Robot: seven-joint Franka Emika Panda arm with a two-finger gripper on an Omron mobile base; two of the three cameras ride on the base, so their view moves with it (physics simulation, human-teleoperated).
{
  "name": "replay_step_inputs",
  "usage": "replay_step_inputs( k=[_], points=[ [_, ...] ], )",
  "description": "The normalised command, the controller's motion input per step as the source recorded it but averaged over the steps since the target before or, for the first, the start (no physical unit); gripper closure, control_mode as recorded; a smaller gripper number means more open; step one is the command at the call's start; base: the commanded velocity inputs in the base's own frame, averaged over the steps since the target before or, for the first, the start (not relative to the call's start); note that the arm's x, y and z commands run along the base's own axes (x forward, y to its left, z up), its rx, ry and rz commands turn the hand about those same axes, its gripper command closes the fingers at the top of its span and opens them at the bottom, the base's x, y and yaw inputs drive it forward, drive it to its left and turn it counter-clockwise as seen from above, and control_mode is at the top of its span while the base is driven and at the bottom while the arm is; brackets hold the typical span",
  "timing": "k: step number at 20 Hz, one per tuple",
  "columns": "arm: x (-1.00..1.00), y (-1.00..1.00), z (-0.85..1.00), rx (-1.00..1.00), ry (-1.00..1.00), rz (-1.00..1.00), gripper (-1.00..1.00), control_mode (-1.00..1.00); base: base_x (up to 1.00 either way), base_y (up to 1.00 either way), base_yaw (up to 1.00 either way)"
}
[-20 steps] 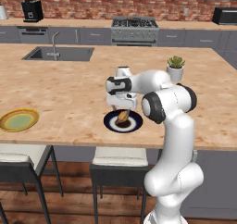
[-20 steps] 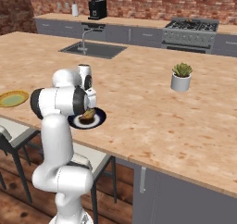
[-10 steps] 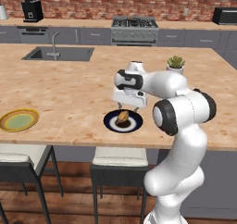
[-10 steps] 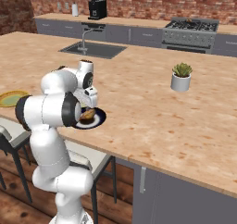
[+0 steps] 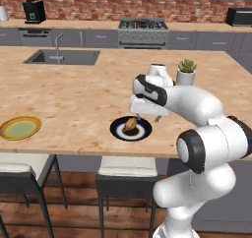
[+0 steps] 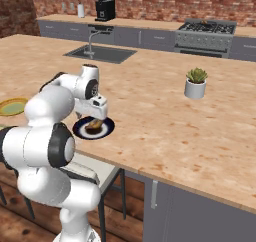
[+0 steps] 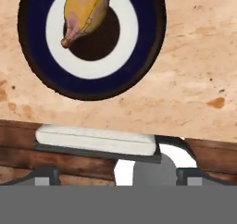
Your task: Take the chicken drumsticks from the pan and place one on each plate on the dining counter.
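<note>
One chicken drumstick (image 5: 130, 124) lies on the dark navy plate (image 5: 118, 130) with a pale ring, near the front edge of the dining counter (image 5: 78, 99). My gripper (image 5: 142, 115) hangs open just above the plate's right side, holding nothing. From the right base view the gripper (image 6: 96, 115) sits over the drumstick (image 6: 94, 126) and plate (image 6: 80, 130). In the hand view the drumstick (image 7: 85, 10) rests on the plate (image 7: 106, 65), apart from my wide-set fingertips (image 7: 46, 174). The yellow-green plate (image 5: 19, 128) at the far left is bare. The pan is out of view.
A potted plant (image 5: 186, 72) stands on the counter behind the arm. A sink (image 5: 63, 57) is set in at the back left, a stove (image 5: 142, 26) against the wall. Cushioned stools (image 5: 125, 166) stand below the counter's front edge.
My gripper has lifted off the dark plate and drawn up and to the right, leaving the drumstick lying on it. The arm's elbow has swung right.
</note>
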Motion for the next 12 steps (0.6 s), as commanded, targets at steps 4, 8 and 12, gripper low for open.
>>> replay_step_inputs(
  k=[4,8,12],
  points=[
    [-0.84,-0.37,0.22,0.00,-0.33,0.29,-1.00,-1.00,0.00,0.00,0.00],
    [-0.63,-0.29,0.33,0.00,-0.32,0.20,-1.00,-1.00,0.00,0.00,0.00],
    [-0.59,-0.20,0.27,0.00,-0.22,0.15,-1.00,-1.00,0.00,0.00,0.00]
  ],
)
